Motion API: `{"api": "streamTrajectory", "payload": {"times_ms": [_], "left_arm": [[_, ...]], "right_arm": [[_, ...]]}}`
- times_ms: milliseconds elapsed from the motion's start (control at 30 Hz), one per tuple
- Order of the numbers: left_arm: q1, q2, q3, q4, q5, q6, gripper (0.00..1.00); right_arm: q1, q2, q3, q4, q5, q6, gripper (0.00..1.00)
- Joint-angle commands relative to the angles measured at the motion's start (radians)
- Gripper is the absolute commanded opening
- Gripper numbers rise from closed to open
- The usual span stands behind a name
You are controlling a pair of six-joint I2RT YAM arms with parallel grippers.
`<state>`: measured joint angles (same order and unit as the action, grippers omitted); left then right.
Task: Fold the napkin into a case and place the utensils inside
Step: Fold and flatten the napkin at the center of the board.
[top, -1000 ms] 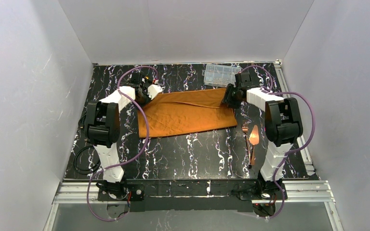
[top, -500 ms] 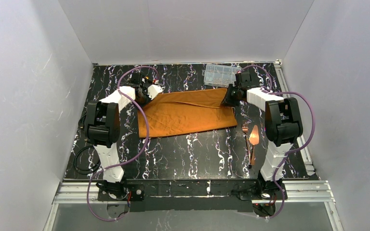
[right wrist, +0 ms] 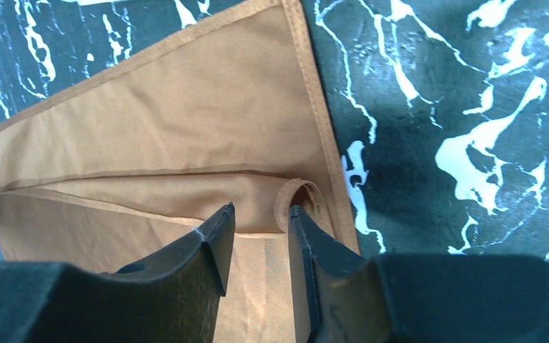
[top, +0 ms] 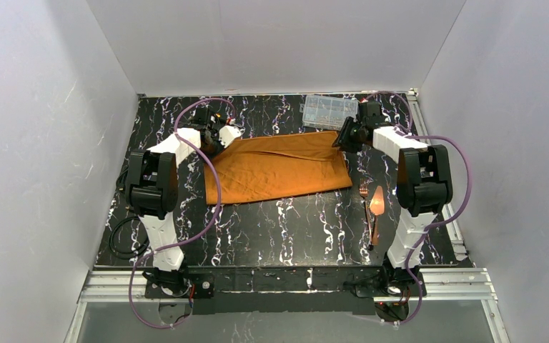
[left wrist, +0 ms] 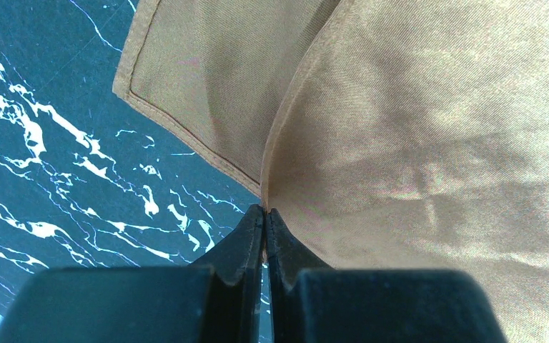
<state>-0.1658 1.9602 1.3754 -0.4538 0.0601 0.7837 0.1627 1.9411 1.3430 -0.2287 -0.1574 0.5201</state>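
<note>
Napkin point(top: 279, 168): rust-orange soft cloth, folded, on the tabletop's point(top: 279, 229) far half
Left gripper point(left wrist: 264, 213): fingers pinched shut on its left end
Right gripper point(right wrist: 259, 214): fingers parted, gripping nothing, over the right hem

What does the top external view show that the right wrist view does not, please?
Only the top view: the cutlery lying on the table right of the napkin, the clear plastic box near the far edge, and the left end effector at the napkin's far left corner. Only the right wrist view: a small curled hem on the napkin's upper layer, just ahead of the right end effector, which is open and grips nothing. Both: the orange napkin, folded over, and the black marbled table.
</note>
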Motion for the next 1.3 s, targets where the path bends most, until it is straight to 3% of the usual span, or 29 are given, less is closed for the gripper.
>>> {"api": "streamTrajectory", "payload": {"times_ms": [0, 433, 800, 900, 1067, 1200, 1267], "left_arm": [[0.002, -0.041, 0.019, -0.028, 0.010, 0.003, 0.00], [0.002, -0.038, 0.024, -0.031, 0.013, 0.008, 0.00], [0.000, -0.032, 0.034, -0.034, 0.015, 0.001, 0.00], [0.000, -0.032, 0.038, -0.038, 0.018, -0.003, 0.00], [0.001, -0.034, 0.040, -0.035, 0.010, -0.013, 0.00], [0.000, -0.045, 0.039, -0.026, 0.016, -0.024, 0.00], [0.000, -0.049, 0.039, -0.017, 0.017, -0.030, 0.00]], "right_arm": [[-0.022, -0.045, -0.055, 0.035, -0.029, -0.009, 0.44], [-0.024, -0.013, -0.086, 0.087, -0.099, 0.014, 0.46], [-0.022, 0.005, -0.106, 0.125, -0.122, 0.045, 0.40], [-0.022, 0.003, -0.108, 0.130, -0.126, 0.050, 0.34], [-0.022, -0.005, -0.082, 0.135, -0.110, 0.060, 0.13], [-0.024, 0.009, -0.030, 0.123, -0.090, 0.070, 0.01], [-0.024, 0.020, 0.000, 0.105, -0.068, 0.070, 0.01]]}}
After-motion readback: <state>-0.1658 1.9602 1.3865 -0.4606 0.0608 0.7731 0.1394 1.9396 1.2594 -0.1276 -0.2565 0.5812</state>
